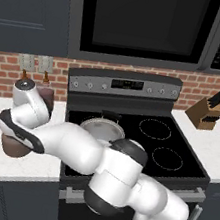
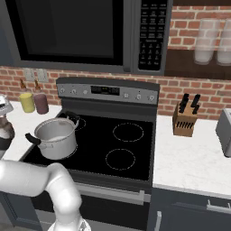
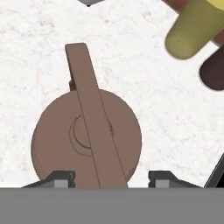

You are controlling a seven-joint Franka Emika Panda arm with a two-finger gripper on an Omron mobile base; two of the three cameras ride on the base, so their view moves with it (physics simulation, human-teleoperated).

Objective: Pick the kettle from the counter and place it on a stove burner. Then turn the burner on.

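The squat brown metal kettle point(image 3: 86, 140) sits on the white speckled surface point(image 3: 39, 57), directly beneath the gripper point(image 3: 111, 178). Its fingers point(image 3: 61, 178) spread wide, straddling the thin arched handle point(image 3: 89, 109), holding nothing.

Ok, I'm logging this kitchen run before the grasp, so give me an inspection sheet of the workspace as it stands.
Surface: white speckled counter left of the stove; glossy black cooktop.
Job's things: brown kettle stands upright on the counter, handle arching over its lid; two right-hand burner rings bare.
Clutter: silver pot on the front left of the cooktop; yellow bottle and dark bottle at the wall; knife block and toaster on the right counter.
Grippers: gripper open, directly above the kettle, tips either side of the handle, not touching.
Cables: nothing seen.
Surroundings: brick wall, microwave above, dark cabinets.
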